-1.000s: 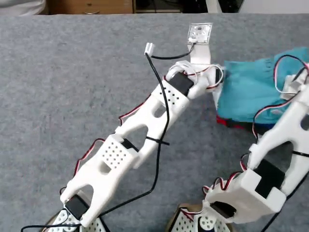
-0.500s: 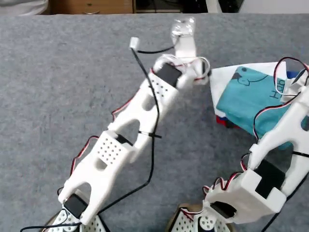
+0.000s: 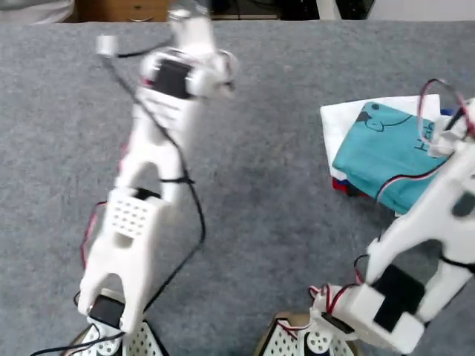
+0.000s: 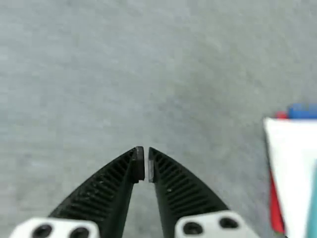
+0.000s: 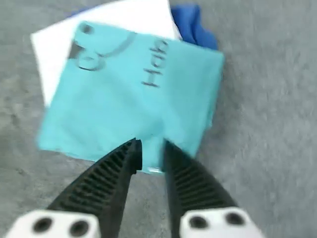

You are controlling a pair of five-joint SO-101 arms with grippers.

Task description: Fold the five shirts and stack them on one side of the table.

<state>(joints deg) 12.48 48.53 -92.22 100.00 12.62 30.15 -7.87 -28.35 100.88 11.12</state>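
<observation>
A stack of folded shirts lies at the table's right side. A teal shirt (image 3: 378, 152) with a drawing is on top, over a white shirt (image 3: 338, 119), with a red shirt (image 3: 340, 185) edge showing beneath. In the right wrist view my right gripper (image 5: 151, 148) hovers over the teal shirt (image 5: 129, 94), narrowly open and holding nothing; a blue shirt (image 5: 193, 25) peeks out behind. My left gripper (image 4: 143, 166) is shut and empty over bare grey cloth, well left of the stack. The white shirt (image 4: 294, 163) edge shows at one side of the left wrist view.
Grey cloth covers the table (image 3: 282, 222). The left arm (image 3: 156, 148) stretches up the left half toward the far edge, and the right arm (image 3: 415, 245) rises at the front right beside the stack. Wooden furniture (image 3: 141, 9) stands beyond the far edge.
The left arm has swung from the stack's left edge far to the left and back. The teal shirt, bunched a second ago, now lies flat on the stack.
</observation>
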